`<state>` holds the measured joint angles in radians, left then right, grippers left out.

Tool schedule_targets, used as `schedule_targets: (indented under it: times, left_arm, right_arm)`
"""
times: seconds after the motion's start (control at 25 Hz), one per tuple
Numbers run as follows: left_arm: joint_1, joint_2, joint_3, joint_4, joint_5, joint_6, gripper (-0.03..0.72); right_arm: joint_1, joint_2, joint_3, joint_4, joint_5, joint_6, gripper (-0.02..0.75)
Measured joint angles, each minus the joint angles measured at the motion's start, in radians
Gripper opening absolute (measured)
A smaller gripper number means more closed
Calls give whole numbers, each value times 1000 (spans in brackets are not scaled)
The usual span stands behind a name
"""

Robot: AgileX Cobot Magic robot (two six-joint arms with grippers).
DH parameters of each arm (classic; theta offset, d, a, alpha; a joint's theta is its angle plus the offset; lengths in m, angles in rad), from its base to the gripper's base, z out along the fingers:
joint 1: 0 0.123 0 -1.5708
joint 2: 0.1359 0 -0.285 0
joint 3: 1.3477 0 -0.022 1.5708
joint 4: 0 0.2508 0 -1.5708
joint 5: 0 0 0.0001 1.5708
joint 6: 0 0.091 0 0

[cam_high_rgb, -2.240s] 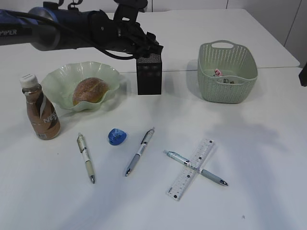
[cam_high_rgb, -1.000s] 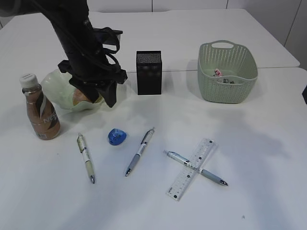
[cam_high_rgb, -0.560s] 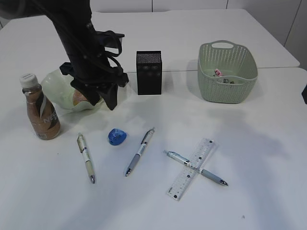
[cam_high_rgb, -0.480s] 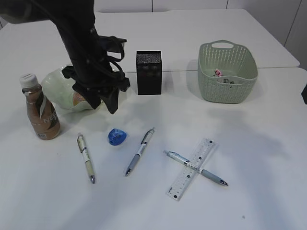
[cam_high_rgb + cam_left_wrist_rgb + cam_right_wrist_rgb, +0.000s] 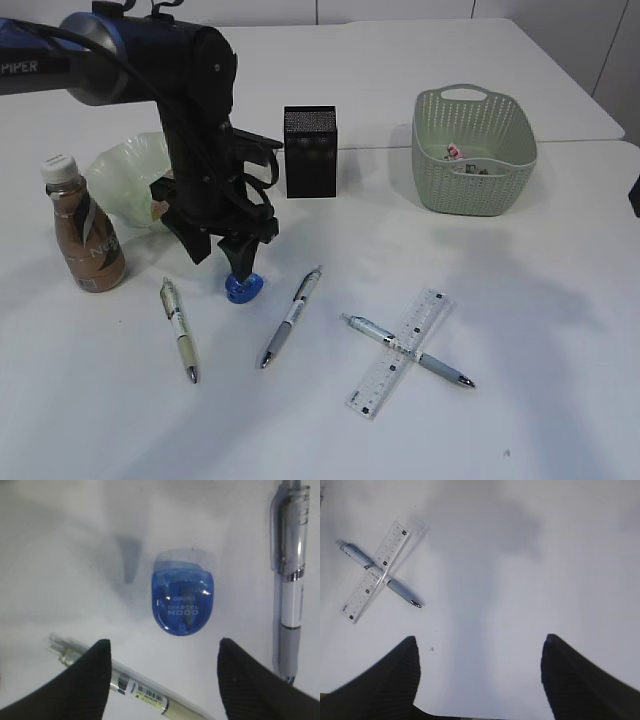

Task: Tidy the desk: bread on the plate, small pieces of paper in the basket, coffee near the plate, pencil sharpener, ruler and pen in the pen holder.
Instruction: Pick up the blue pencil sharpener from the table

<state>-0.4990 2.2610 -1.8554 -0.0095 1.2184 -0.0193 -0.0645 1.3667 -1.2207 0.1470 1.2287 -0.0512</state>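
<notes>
While the left gripper (image 5: pixel 162 680) hung spread over the blue pencil sharpener (image 5: pixel 183 600), lying between two pens near the plate (image 5: pixel 120 170), its rounded shell risked squirting sideways on closing.

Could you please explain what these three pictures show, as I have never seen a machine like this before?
This is a robot with two arms, each ending in a two-fingered tool. One picture looks down at the white desk from the front; the other two come from small cameras on the wrists, looking past the black fingers.

On the desk are a coffee bottle, a green glass plate, a black mesh pen holder, a green basket, three pens, and a clear ruler lying crossed with one of the pens.

The left tool is lowered over a blue pencil sharpener, its fingers apart on either side; nothing is gripped. The right tool is open and empty, facing bare desk.
</notes>
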Motion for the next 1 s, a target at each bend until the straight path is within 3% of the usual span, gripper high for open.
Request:
schedule_targets:
  times: [1.0]
  left_arm:
    - [-4, 60, -2, -36, -66, 138, 473]
  right_arm:
    - [0, 0, 0, 2, -16, 2, 585]
